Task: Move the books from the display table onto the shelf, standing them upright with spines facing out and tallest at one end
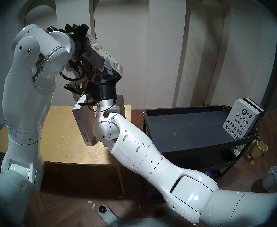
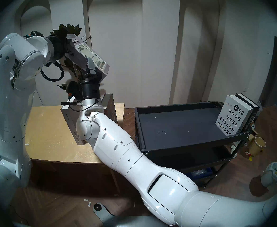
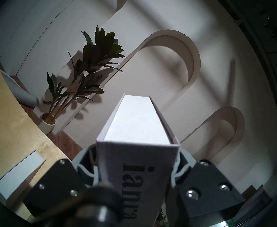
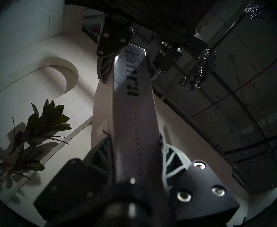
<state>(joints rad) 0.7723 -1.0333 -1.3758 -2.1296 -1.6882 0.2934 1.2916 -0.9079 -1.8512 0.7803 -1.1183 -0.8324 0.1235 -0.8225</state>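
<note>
You have grey hardcover (image 1: 101, 57) aloft above display table (image 1: 56, 136), both grippers clamped on it. Left gripper (image 3: 135, 166): fingers pinching spine end, pages running away beyond tips. Right gripper (image 4: 135, 149): fingers pinching far end from below, spine between pads. Below right gripper: "SPECIAL ISSUE" book (image 1: 83, 123) upright on table. Well right of fingers: shelf (image 1: 191, 123), "DESIGN HOTELS YEARBOOK" (image 1: 240, 118) leaning on black book (image 1: 255, 121).

The shelf's (image 1: 152, 123) top tray is bare across its left and middle, so there is free room there. Two books (image 1: 242, 120) stand at its right end. On the table (image 1: 59, 139), upright books (image 1: 83, 123) and the right arm (image 1: 134, 149) block the middle.
</note>
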